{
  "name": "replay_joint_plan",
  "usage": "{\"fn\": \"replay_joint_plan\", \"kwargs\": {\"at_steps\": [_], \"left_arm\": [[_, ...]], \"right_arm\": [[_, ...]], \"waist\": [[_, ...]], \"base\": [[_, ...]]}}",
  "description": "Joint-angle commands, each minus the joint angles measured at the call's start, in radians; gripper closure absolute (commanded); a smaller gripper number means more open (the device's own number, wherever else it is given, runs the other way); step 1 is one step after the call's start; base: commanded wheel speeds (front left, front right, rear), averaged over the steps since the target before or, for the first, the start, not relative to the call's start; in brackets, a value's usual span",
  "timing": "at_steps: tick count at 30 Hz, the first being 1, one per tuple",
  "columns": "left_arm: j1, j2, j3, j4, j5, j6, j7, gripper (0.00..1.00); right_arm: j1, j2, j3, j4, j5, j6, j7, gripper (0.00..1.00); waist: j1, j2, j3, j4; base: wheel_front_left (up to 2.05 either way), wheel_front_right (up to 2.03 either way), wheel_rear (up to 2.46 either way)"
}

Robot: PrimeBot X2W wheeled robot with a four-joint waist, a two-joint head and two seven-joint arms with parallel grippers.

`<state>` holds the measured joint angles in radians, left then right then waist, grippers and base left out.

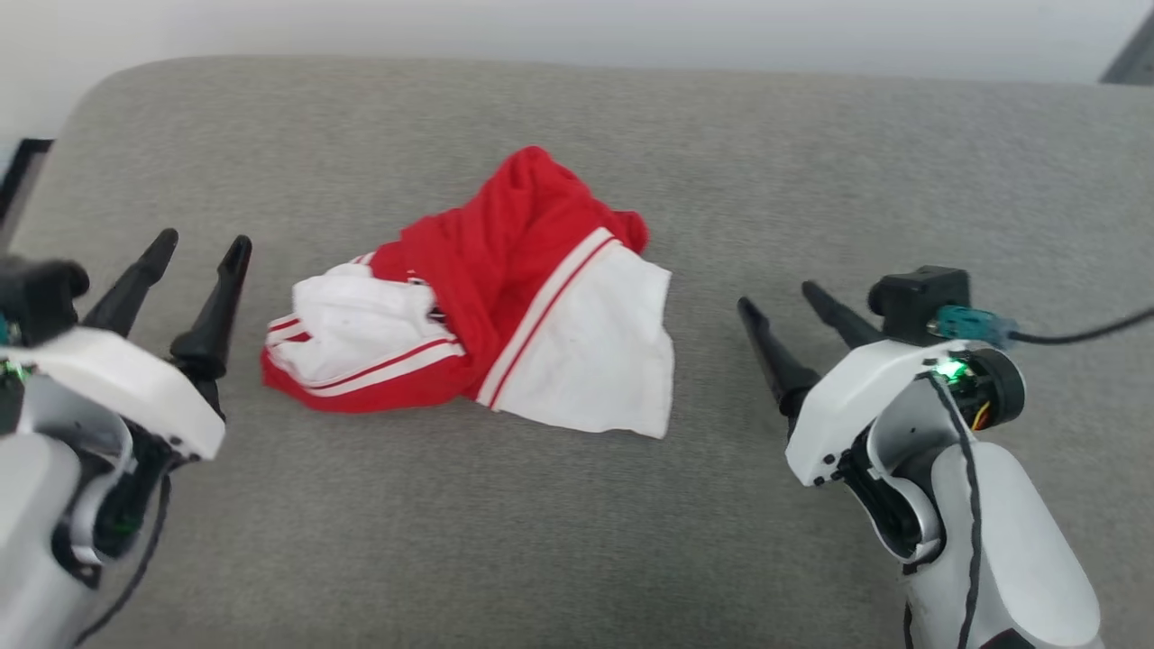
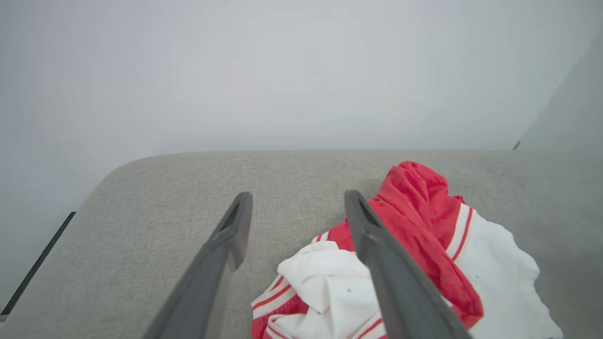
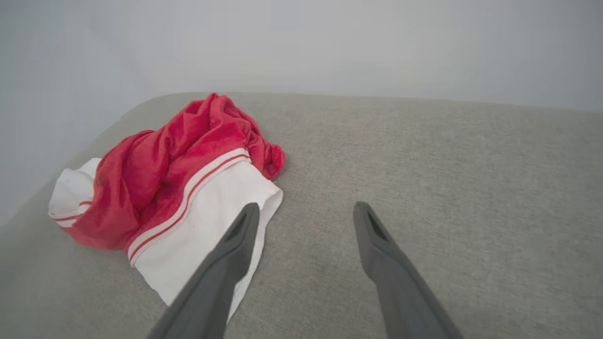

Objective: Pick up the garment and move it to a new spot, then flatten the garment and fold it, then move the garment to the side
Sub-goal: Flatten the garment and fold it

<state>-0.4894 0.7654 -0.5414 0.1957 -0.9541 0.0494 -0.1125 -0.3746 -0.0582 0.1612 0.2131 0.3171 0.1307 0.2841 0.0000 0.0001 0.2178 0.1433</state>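
Garment of soft red fabric (image 1: 505, 261) with white sleeves and thin red-and-white striped trim lies crumpled in a loose heap near the middle of a wide grey fabric cushion (image 1: 541, 523). Its red body is bunched up and rises toward the far side. One white sleeve spreads flat toward the near right, and a second white part with striped trim is folded on the left. A pale wall (image 1: 541, 27) runs behind the far edge of the cushion. The left gripper (image 1: 203, 243), with two long dark fingers on a white wrist, hovers just left of the garment. Its fingers are spread apart, holding nothing and not touching the cloth. In the left wrist view the left gripper (image 2: 297, 195) points across the cushion with the garment (image 2: 424, 221) to its right. The right gripper (image 1: 776, 296) sits further off to the right of the garment, fingers likewise apart and empty, with a black cable (image 1: 1082, 335) trailing from its wrist. In the right wrist view the right gripper (image 3: 306, 206) has the garment (image 3: 155, 174) to its left.
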Motion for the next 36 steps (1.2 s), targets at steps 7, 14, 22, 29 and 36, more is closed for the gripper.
{"fn": "replay_joint_plan", "kwargs": {"at_steps": [7, 14, 22, 29, 36], "left_arm": [[0.105, -0.049, 0.047, -0.050, 0.069, 0.065, -0.140, 0.00], [0.229, -0.165, 0.185, -0.122, 0.185, 0.098, -0.154, 0.00], [0.376, -0.336, 0.334, -0.140, 0.313, 0.034, -0.154, 0.00], [0.443, -0.476, 0.469, -0.137, 0.399, -0.038, -0.154, 0.00], [0.491, -0.581, 0.590, -0.150, 0.475, -0.107, -0.154, 0.00]], "right_arm": [[-0.027, -0.028, 0.049, 0.036, 0.006, 0.000, 0.149, 0.00], [-0.046, -0.053, 0.075, 0.107, -0.029, 0.000, 0.303, 0.00], [-0.081, -0.072, 0.099, 0.231, -0.083, 0.000, 0.359, 0.00], [-0.131, -0.058, 0.097, 0.435, -0.081, 0.000, 0.361, 0.00], [-0.192, -0.074, 0.163, 0.541, -0.038, 0.000, 0.308, 1.00]], "waist": [[0.0000, -0.0001, -0.025, 0.093], [0.0000, -0.0001, -0.042, 0.165], [0.0000, -0.0001, -0.056, 0.233], [0.0000, -0.0001, -0.062, 0.266], [0.0000, -0.0001, -0.080, 0.273]], "base": [[0.00, 0.00, 0.00], [0.00, 0.00, 0.00], [0.00, 0.00, 0.00], [0.00, 0.00, 0.00], [0.00, 0.00, 0.00]]}}
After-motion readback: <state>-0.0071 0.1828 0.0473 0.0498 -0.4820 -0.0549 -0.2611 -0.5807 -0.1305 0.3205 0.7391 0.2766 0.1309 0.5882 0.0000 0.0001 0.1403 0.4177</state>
